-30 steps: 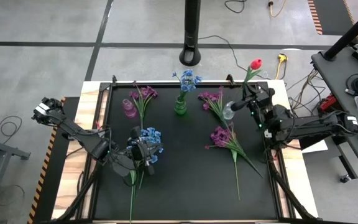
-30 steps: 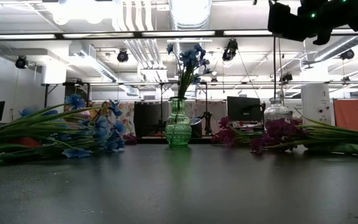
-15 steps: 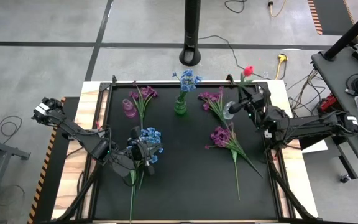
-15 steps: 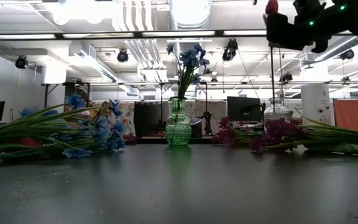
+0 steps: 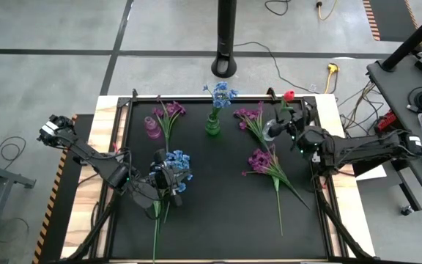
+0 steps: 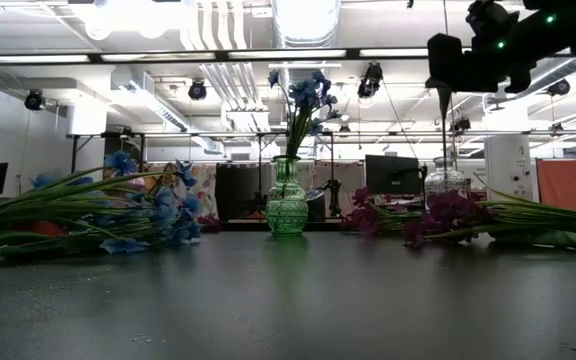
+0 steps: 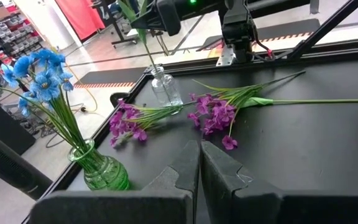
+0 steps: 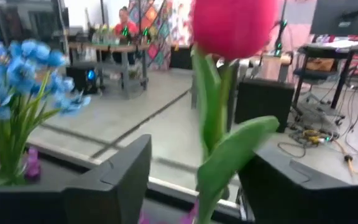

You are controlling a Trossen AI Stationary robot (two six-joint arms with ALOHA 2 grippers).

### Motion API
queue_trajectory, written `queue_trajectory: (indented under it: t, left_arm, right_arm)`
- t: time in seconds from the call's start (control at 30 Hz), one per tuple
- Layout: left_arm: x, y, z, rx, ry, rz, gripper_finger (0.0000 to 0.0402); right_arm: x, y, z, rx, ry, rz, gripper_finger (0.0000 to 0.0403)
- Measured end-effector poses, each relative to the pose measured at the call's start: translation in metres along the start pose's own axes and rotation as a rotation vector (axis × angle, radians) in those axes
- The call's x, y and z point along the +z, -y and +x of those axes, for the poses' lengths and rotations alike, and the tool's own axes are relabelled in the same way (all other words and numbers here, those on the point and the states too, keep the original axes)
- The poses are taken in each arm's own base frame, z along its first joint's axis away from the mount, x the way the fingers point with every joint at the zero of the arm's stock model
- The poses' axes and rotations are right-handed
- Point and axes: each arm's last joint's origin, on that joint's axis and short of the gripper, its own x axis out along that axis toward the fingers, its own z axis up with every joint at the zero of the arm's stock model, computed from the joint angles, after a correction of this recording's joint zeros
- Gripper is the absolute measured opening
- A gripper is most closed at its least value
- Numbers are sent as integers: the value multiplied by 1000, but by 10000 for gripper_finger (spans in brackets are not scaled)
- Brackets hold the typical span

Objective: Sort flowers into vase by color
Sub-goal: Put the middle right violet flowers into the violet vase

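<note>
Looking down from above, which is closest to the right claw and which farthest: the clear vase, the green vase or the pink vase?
From the right claw, in the high view:
1. Clear vase, right beside the claw, near the table's right back corner.
2. Green vase, at the middle of the back edge, holding blue flowers.
3. Pink vase, farthest, at the back left.

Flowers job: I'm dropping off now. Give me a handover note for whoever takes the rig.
Left tool: shut, empty, parked by the loose blue flowers.
Right tool: open around the red tulip, whose stem stands in the clear vase.
Done: blue stems in the green vase; tulip dropped in.
Left to do: three purple sprays and the loose blue flowers lie on the table; pink vase is empty.
</note>
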Motion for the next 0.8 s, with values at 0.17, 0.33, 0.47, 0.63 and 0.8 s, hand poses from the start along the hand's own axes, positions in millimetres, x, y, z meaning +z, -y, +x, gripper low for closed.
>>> queue_trajectory:
  t: [0.17,0.33,0.47,0.63,0.8]
  left_arm:
    - [-1,0,0,1,-9,-5,0]
    - [-1,0,0,1,-8,-12,0]
    - [-1,0,0,1,-8,-21,0]
    - [-1,0,0,0,-8,-38,0]
    - [-1,0,0,0,-8,-38,0]
  right_arm:
    - [6,-3,-5,26,-122,-4,269]
    - [12,-2,-12,69,-235,23,290]
    - [11,-3,-16,128,-303,52,294]
    - [6,-7,-23,210,-380,88,289]
    - [0,-17,-33,300,-435,87,281]
